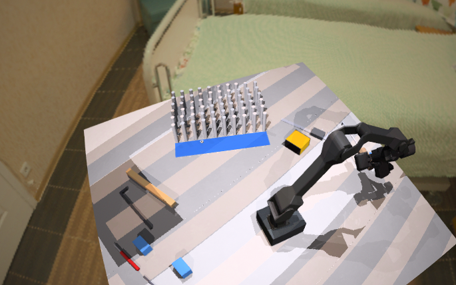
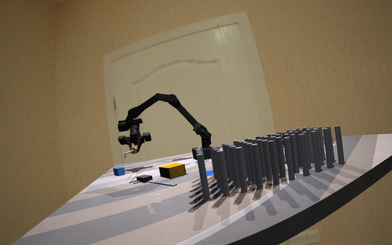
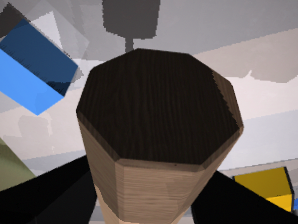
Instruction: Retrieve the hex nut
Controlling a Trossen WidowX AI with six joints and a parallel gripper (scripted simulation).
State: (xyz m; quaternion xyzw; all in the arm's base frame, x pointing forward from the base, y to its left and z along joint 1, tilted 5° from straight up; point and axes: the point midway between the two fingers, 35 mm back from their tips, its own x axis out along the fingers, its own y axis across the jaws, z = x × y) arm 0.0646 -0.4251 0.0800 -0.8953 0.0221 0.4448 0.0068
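The small hex nut (image 1: 201, 141) lies on the blue taped strip (image 1: 236, 141) (image 2: 210, 173), near its back edge and left of its middle in the top view. The standing metal spacers (image 1: 224, 125) (image 2: 242, 170) are behind the strip; all that show stand upright. My gripper (image 2: 134, 149) is shut on the wooden handle of a hook tool (image 2: 129, 152) (image 3: 155, 110), whose thin metal shaft ends in a bent tip. Gripper and tool hang above the table, well away from the spacers and the nut, to the right of the yellow block.
A yellow block (image 1: 297, 141) (image 2: 173, 170) and a dark flat block (image 1: 317, 133) (image 2: 144, 178) with thin rods lie right of the strip. A blue block (image 2: 118, 170) (image 3: 35, 65) is near my gripper. A wooden bar (image 1: 151, 187), black hook (image 1: 135, 210) and red-handled tool (image 1: 129, 260) lie left.
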